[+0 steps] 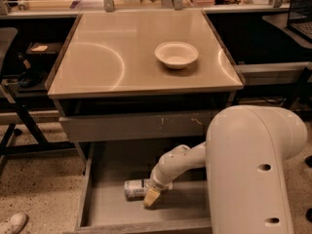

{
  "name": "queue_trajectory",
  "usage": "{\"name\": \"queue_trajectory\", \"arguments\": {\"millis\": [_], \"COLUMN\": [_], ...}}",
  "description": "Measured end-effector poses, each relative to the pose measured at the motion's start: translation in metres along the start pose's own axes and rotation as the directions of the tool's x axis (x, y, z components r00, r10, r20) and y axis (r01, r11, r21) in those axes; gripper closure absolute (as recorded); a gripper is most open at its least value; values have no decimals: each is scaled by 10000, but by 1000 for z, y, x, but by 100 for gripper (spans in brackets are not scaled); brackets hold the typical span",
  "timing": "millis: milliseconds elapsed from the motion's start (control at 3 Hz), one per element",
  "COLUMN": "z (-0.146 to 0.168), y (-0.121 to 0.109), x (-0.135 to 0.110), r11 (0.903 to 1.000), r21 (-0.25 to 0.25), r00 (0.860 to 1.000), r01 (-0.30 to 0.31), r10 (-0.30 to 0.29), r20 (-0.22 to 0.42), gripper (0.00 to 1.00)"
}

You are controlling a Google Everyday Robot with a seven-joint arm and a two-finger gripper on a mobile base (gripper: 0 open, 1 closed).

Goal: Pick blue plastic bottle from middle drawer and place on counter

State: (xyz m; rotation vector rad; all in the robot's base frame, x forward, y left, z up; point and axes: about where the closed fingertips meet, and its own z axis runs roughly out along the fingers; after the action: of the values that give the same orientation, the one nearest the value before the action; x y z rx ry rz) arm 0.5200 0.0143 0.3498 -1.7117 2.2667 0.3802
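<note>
Tan-tipped two-finger gripper (152, 197), at the end of the white robot arm (181, 161), is lowered into the pulled-out, shallow grey middle drawer (87, 191), right at the near end of the small, pale, clear plastic bottle (135, 188). How far it is open, and whether it has hold of the bottle, cannot be told. The bottle lies on its side on the drawer floor, its white label with dark print showing. Above are a scratched grey drawer front (122, 127) and the glossy tan counter (97, 57), which bears a white bowl (176, 54).
</note>
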Motion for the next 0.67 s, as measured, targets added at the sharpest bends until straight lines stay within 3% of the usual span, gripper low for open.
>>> {"name": "queue_trajectory", "arguments": {"millis": [667], "z": [2], "y": [0], "x": [0], "r11": [10000], "r21": [-8], "r00": [10000], "r01": [-38], "r10": [38], "r20": [-28], "gripper": [65]}}
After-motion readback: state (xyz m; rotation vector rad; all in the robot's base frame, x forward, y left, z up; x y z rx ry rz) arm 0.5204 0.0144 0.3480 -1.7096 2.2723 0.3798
